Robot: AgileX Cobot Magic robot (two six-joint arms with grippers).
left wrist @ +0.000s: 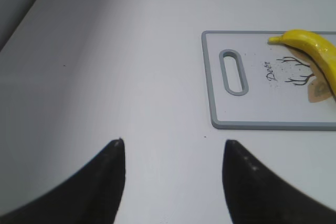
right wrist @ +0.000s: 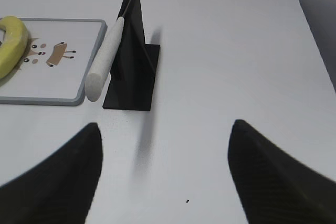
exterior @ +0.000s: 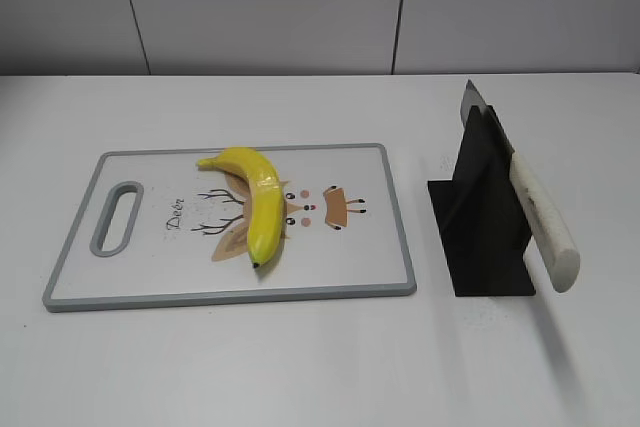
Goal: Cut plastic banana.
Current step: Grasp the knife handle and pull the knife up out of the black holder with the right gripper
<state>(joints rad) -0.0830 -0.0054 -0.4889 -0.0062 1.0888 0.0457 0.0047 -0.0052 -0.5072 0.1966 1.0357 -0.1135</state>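
Observation:
A yellow plastic banana [exterior: 256,201] lies on a white cutting board with a grey rim [exterior: 230,295]. It also shows in the left wrist view [left wrist: 314,51] and the right wrist view [right wrist: 11,45]. A knife with a white handle [exterior: 544,224] rests slanted in a black stand [exterior: 485,217], right of the board; the knife also shows in the right wrist view [right wrist: 105,59]. My left gripper [left wrist: 173,145] is open and empty, near the table's front left, away from the board. My right gripper [right wrist: 165,127] is open and empty, in front of the stand. Neither gripper shows in the exterior view.
The board [left wrist: 262,124] has a slotted handle [exterior: 116,218] at its left end and a deer drawing under the banana. The white table [exterior: 320,367] runs to a grey wall at the back.

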